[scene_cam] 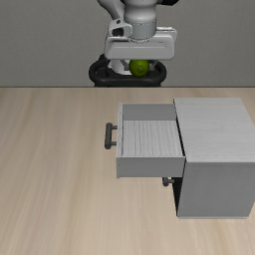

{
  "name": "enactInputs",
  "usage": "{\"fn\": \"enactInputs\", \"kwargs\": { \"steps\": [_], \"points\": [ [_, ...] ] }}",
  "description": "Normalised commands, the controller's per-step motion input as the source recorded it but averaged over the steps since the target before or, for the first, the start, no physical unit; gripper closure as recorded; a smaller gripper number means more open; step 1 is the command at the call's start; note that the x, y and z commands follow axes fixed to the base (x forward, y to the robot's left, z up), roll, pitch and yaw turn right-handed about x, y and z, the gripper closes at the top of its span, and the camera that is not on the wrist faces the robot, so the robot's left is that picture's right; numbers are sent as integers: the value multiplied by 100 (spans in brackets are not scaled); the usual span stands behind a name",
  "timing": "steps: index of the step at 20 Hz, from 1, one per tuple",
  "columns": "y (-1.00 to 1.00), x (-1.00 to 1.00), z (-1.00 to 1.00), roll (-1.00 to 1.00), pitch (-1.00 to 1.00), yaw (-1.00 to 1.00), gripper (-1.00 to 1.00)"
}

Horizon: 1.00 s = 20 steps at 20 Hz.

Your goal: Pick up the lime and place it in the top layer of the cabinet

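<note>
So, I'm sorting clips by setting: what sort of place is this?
Probably a simulated test bench: a wooden table, a grey cabinet with top drawer open, a gripper by a lime.

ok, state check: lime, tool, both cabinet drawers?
lime: held in the tool, lifted off the table
tool: shut on the lime, up near the robot's base
top drawer: pulled open toward the exterior view's left, lime not yet in it
lower drawer: mostly hidden under the open one, looks shut
</note>
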Motion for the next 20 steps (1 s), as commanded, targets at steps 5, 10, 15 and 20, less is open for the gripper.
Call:
{"fn": "enactInputs", "kwargs": {
  "steps": [5,10,15,20],
  "points": [
    [20,80,0,0,0,0,100],
    [0,100,0,0,0,0,100],
    [0,100,0,0,0,0,100],
    [0,40,0,0,0,0,-100]
  ]
}}
